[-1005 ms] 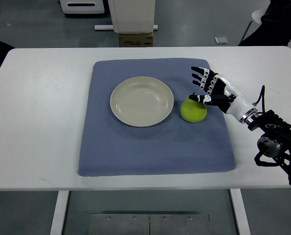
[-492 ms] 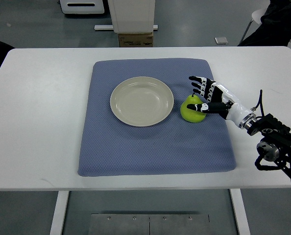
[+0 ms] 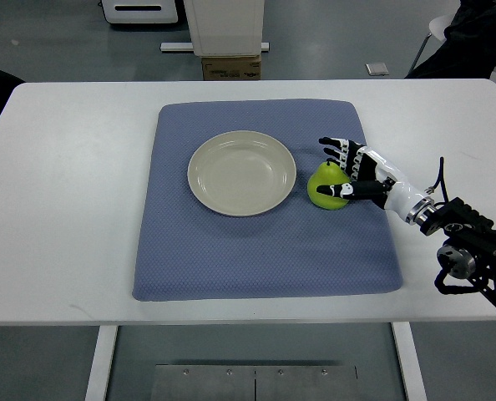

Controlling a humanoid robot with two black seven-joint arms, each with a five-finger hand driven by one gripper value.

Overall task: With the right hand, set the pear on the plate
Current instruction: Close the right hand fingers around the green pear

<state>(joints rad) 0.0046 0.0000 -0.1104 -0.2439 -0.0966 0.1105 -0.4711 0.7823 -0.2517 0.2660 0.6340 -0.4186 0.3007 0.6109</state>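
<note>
A green pear (image 3: 321, 180) rests on the blue mat (image 3: 265, 251), just to the right of an empty cream plate (image 3: 199, 154). My right hand (image 3: 325, 167) comes in from the right edge and sits against the pear's right side. Its fingers (image 3: 335, 150) reach over the pear's far side, still spread, and the thumb (image 3: 338, 191) lies along the near side. The hand is open around the pear, and the pear stands on the mat, not lifted. The left arm is out of view.
The mat lies in the middle of a white table (image 3: 73, 192). My right forearm and its black wrist joint (image 3: 465, 246) hang over the table's right front edge. A cardboard box (image 3: 230, 65) stands on the floor beyond the far edge.
The right hand has moved down and to the left onto the pear, from beside and above it to cupping it. The pear and plate have stayed where they were.
</note>
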